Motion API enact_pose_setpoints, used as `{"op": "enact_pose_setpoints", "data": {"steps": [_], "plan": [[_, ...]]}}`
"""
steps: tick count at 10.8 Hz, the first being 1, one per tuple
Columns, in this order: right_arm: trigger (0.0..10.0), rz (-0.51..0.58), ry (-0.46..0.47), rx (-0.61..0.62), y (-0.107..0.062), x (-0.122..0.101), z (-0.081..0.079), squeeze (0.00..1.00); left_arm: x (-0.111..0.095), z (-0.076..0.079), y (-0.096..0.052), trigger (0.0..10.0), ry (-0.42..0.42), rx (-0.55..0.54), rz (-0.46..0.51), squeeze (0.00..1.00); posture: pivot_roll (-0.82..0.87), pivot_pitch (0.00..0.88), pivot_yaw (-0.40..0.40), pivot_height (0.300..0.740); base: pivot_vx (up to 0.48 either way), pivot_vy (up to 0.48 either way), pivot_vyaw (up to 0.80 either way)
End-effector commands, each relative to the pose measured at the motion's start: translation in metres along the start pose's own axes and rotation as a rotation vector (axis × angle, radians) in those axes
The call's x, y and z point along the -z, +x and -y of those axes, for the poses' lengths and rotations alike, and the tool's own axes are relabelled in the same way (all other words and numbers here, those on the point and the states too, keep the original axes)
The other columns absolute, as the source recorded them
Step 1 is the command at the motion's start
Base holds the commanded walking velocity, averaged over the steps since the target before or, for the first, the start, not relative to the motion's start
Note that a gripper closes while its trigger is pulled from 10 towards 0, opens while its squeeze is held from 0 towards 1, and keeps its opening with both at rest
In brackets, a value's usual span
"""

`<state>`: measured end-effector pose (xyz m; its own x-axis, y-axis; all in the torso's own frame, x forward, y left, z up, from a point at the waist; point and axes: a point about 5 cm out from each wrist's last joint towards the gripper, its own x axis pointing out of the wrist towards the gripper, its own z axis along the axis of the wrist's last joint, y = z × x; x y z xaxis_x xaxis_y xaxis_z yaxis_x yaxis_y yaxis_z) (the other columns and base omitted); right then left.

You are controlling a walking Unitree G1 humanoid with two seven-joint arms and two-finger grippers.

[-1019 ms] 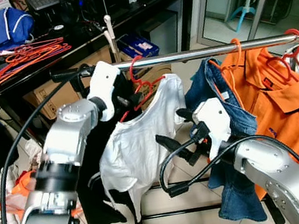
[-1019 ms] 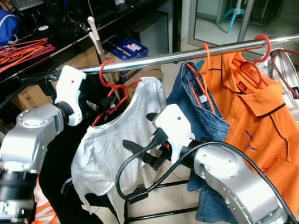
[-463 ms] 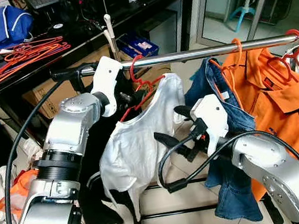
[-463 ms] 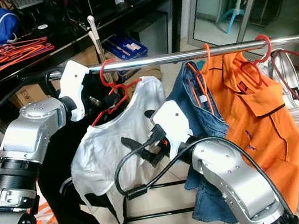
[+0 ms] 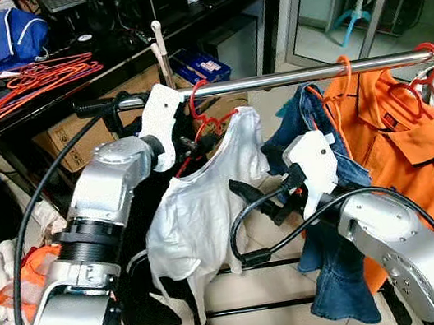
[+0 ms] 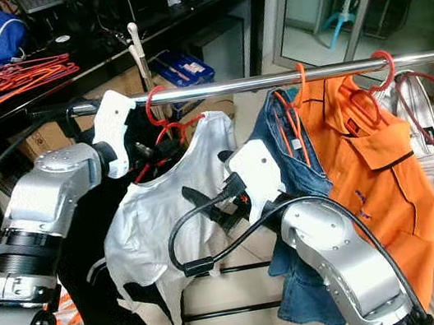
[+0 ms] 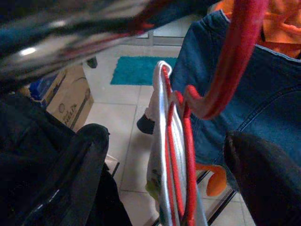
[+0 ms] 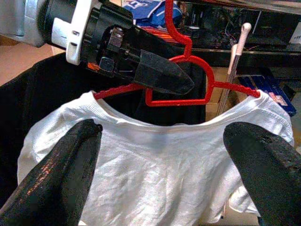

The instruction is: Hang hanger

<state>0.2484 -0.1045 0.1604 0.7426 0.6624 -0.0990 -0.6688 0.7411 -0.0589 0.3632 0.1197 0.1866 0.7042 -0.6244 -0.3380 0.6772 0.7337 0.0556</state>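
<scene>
- Since the red hanger (image 5: pixel 203 120) is already hooking over the rail (image 5: pixel 302 75) at upper centre, hanging is looking nearly done.
- Left hand (image 5: pixel 190 140) is open around its shoulder; backing away is remaining.
- Right hand (image 5: pixel 249 195) is waiting wide beside the white shirt (image 5: pixel 197 216).

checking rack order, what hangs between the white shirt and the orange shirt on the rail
Blue jeans hang between the white shirt and the orange shirt on the rail, seen in both eye views. The right gripper sits in front of them.
</scene>
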Motion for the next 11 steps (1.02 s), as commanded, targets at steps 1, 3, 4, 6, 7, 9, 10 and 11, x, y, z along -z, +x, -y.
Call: {"op": "enact_pose_setpoints", "data": {"steps": [1, 3, 4, 6, 7, 9, 10, 11], "plan": [[10.0, 0.003, -0.005, 0.013, -0.002, -0.001, 0.002, 0.0, -0.002, 0.004, 0.001, 8.9, 0.009, 0.029, 0.001, 0.0, 0.0, 0.0, 0.052, 0.74, 0.0, 0.0, 0.0], [10.0, 0.0, -0.004, 0.016, -0.002, 0.001, 0.001, 0.0, -0.003, 0.002, 0.003, 0.4, 0.021, 0.001, -0.015, 0.0, -0.01, 0.0, 0.059, 0.74, 0.0, 0.0, 0.0], [10.0, -0.009, -0.011, 0.013, -0.003, 0.001, 0.001, 0.0, -0.005, 0.001, 0.002, 0.0, 0.034, -0.014, -0.031, 0.0, -0.01, 0.0, 0.062, 0.74, 0.0, 0.0, 0.0], [10.0, -0.013, -0.015, 0.009, -0.005, 0.001, 0.0, 0.0, -0.017, 0.001, 0.0, 1.3, 0.021, 0.001, -0.02, 0.0, 0.0, 0.0, 0.063, 0.74, 0.0, 0.0, 0.0], [10.0, -0.015, -0.014, 0.011, -0.005, 0.001, 0.0, 0.0, -0.019, 0.003, -0.001, 10.0, 0.018, 0.014, -0.033, 0.0, 0.0, 0.0, 0.068, 0.74, 0.0, 0.0, 0.0], [10.0, -0.019, -0.01, 0.009, -0.006, 0.003, -0.002, 0.0, -0.018, 0.005, -0.008, 10.0, 0.024, 0.033, -0.074, 0.0, 0.0, 0.0, 0.073, 0.74, 0.0, 0.0, 0.0], [10.0, -0.02, -0.01, 0.009, -0.007, 0.003, -0.002, 0.0, -0.017, 0.004, -0.009, 10.0, 0.023, 0.023, -0.08, 0.0, 0.0, 0.0, 0.072, 0.74, 0.0, 0.0, 0.0], [10.0, -0.02, -0.009, 0.008, -0.007, 0.004, -0.003, 0.0, -0.015, 0.001, -0.011, 10.0, 0.019, 0.008, -0.088, 0.0, 0.0, 0.0, 0.07, 0.74, 0.0, 0.0, 0.0]]}}
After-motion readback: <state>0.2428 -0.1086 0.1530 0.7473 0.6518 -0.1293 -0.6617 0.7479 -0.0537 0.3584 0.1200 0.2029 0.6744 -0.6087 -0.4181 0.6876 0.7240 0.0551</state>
